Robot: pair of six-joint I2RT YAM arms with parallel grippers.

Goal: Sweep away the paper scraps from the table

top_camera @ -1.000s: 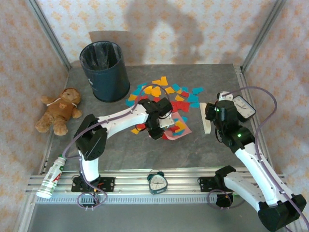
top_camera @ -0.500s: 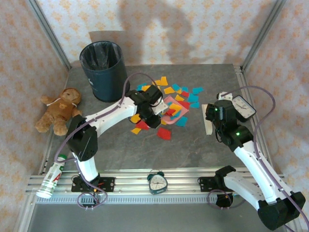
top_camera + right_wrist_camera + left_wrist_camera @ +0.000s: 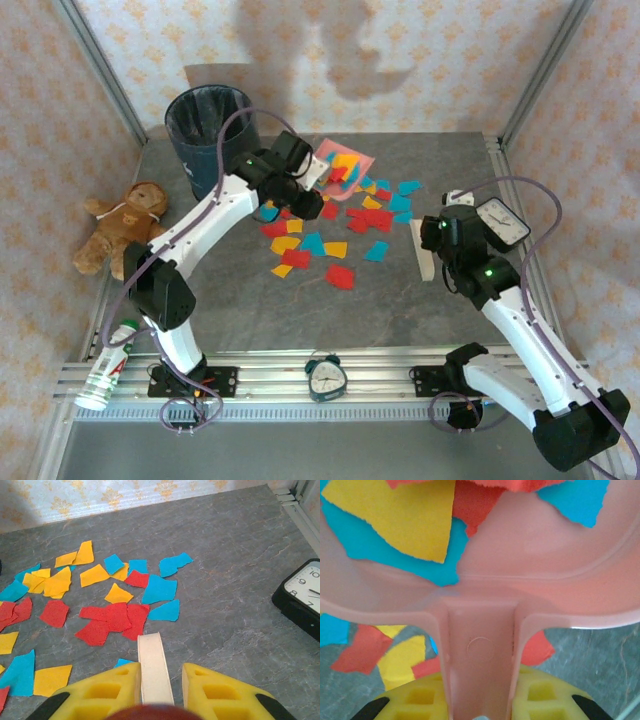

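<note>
- The bin [image 3: 212, 140] stood at the upper left of the top view, with the pan [image 3: 530, 540] held up near its right side.
- The left fingers [image 3: 303, 192] were clamped on the pan's handle, and scraps [image 3: 405, 515] lay in the pan.
- More scraps were spread mid-desk [image 3: 400, 310], left of the right fingers [image 3: 433, 232], which gripped a pale bar [image 3: 152, 665].
- The left arm was nearer the bin, so tipping the pan leftward looked next.
</note>
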